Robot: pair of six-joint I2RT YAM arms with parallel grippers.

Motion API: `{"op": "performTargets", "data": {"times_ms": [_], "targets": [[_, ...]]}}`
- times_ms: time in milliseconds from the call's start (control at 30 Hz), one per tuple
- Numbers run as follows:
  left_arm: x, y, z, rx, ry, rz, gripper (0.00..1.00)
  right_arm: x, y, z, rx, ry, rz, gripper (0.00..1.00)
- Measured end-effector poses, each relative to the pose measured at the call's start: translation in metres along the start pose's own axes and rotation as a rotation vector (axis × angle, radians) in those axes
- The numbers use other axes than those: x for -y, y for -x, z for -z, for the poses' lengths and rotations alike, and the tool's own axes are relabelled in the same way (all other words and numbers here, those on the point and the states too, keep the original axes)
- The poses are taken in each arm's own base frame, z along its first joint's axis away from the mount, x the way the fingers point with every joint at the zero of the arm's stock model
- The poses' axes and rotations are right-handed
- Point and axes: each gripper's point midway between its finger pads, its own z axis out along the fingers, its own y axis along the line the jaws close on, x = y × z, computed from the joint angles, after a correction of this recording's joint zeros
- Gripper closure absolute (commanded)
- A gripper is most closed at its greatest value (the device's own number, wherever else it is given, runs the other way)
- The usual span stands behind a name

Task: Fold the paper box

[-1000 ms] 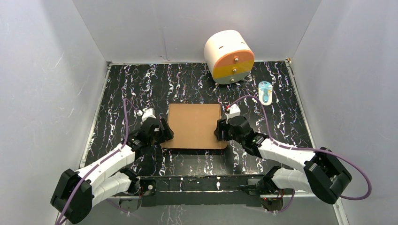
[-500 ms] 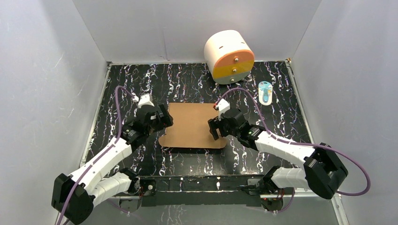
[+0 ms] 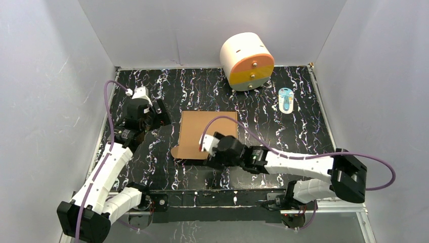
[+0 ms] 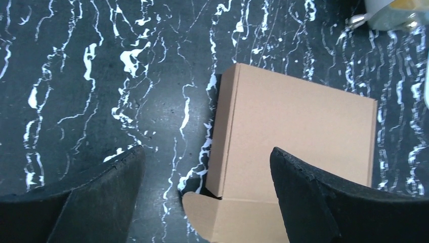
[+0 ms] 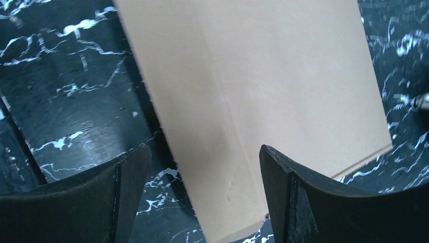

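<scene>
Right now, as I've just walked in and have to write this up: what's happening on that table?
Two robot arms are working on a brown paper box lying flat in the middle of the table, with a rounded flap sticking out at its near left corner. Neither arm holds it. The left gripper sits off to the box's left with its fingers open. The right gripper reaches over the near edge, fingers open too. A white cylinder and a small teal item stand apart at the far right.
</scene>
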Motion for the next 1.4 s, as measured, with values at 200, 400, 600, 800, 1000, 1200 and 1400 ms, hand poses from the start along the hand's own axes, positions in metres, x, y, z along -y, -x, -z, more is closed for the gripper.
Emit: {"op": "performTargets", "data": {"times_ms": [200,400,600,800,1000,1200,1400], "targets": [[-0.017,-0.005,0.000,-0.016,0.056,-0.105,0.09,-0.037,0.003,-0.012,-0.045,0.012,0.252,0.15],[-0.034,-0.013,0.002,-0.020,0.102,-0.140,0.09,-0.044,-0.013,-0.034,-0.147,-0.098,0.503,0.23],[-0.043,-0.007,0.006,0.003,0.129,-0.126,0.09,-0.039,-0.015,-0.055,-0.173,-0.244,0.710,0.43],[-0.050,-0.001,0.009,0.020,0.138,-0.099,0.10,-0.026,-0.016,-0.059,-0.163,-0.355,0.831,0.76],[-0.045,-0.003,0.011,0.018,0.099,-0.095,0.10,-0.014,0.001,-0.048,-0.135,-0.433,0.852,0.96],[-0.034,0.000,0.017,0.017,0.043,-0.102,0.10,-0.009,0.029,-0.027,-0.104,-0.399,0.828,1.00],[-0.008,0.036,0.045,0.083,-0.050,-0.095,0.10,-0.004,0.071,-0.001,-0.060,-0.316,0.764,1.00]]}}
